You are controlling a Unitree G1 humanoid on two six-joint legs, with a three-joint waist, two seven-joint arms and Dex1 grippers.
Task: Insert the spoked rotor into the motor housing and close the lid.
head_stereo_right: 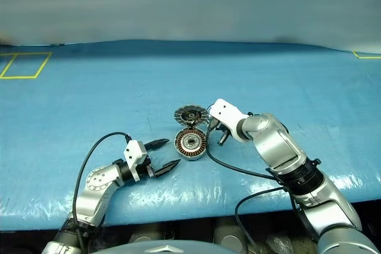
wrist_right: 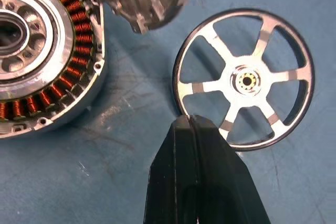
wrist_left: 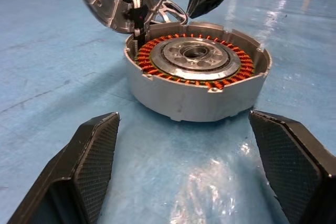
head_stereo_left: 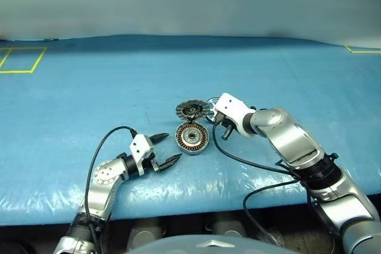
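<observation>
We see the blue table cover [head_stereo_left: 71, 105] stretching under everything, with both arms reaching over it from the near edge. Our left gripper [head_stereo_left: 162, 150] hovers low over the cover with its two black fingers [wrist_left: 89, 161] spread wide apart and nothing between them; it holds and touches nothing. Straight ahead of those fingers, just beyond their tips, sits the motor housing [wrist_left: 197, 77], a round silver case lying flat with its copper windings and central hub facing up and no rotor in it. Our right gripper [wrist_right: 191, 121] has its fingers pressed tightly together, tip to tip, pinching the black rim of the spoked rotor [wrist_right: 247, 80] at the edge nearest the fingers. Whether the rotor rests on the cover or hangs clear of it, we cannot tell. From this gripper the housing lies just to one side of the rotor, close but apart from it. The lid [head_stereo_left: 193, 109] stands tilted up at the housing's far edge, joined to it, its segmented inner face showing.
</observation>
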